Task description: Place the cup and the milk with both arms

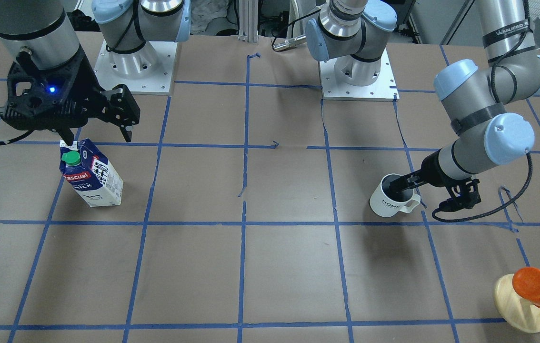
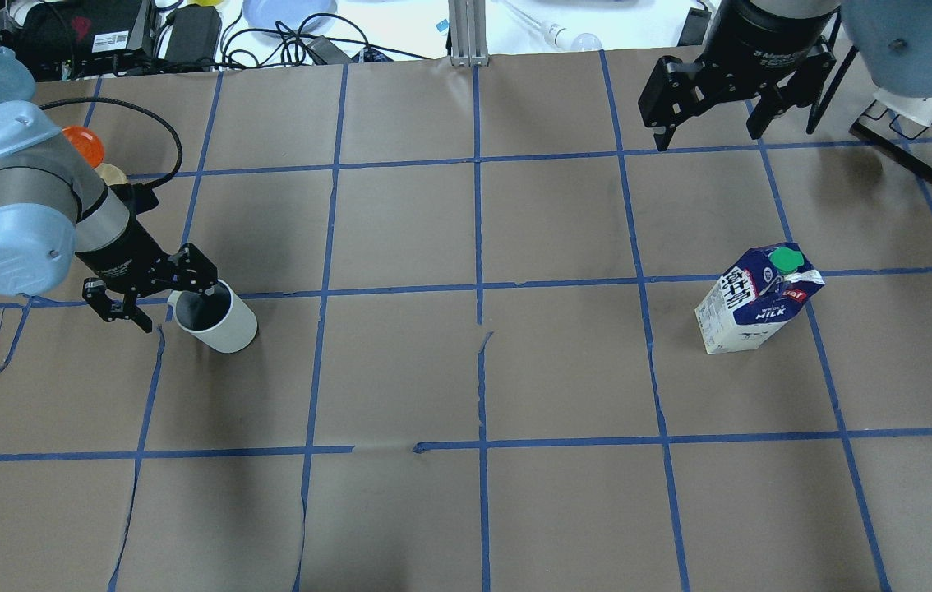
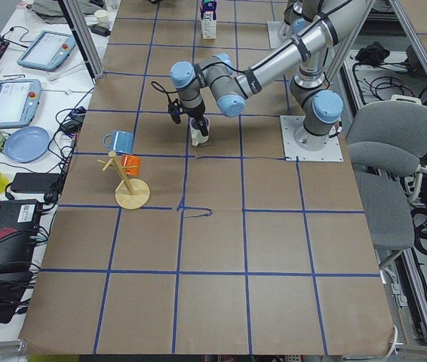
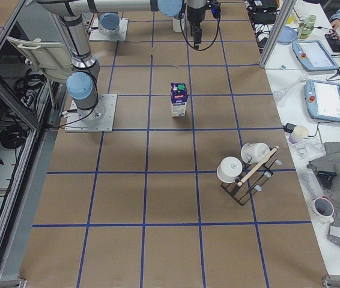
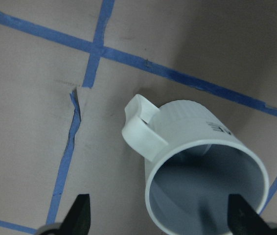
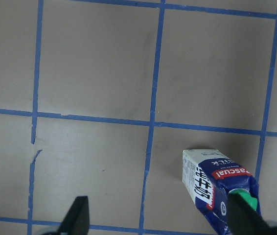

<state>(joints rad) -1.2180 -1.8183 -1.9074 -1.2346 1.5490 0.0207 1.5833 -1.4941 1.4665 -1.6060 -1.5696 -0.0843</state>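
The white cup (image 1: 390,202) stands on the brown table paper on my left side; it also shows in the overhead view (image 2: 219,322) and in the left wrist view (image 5: 202,171), with its handle (image 5: 141,132) toward the camera. My left gripper (image 1: 429,195) is open at the cup. One finger (image 1: 401,183) reaches into its mouth, the other stays outside by the handle. The blue and white milk carton (image 1: 93,174) stands upright on my right side, green cap up; it also shows in the overhead view (image 2: 754,300). My right gripper (image 1: 96,136) hangs open and empty above it, apart from it.
A wooden mug tree (image 1: 520,305) carrying an orange mug (image 1: 539,286) stands near the table's left end, with a blue mug (image 3: 119,140) beside it. A rack with white cups (image 4: 248,165) stands at the right end. The two arm bases (image 1: 132,71) are at the back.
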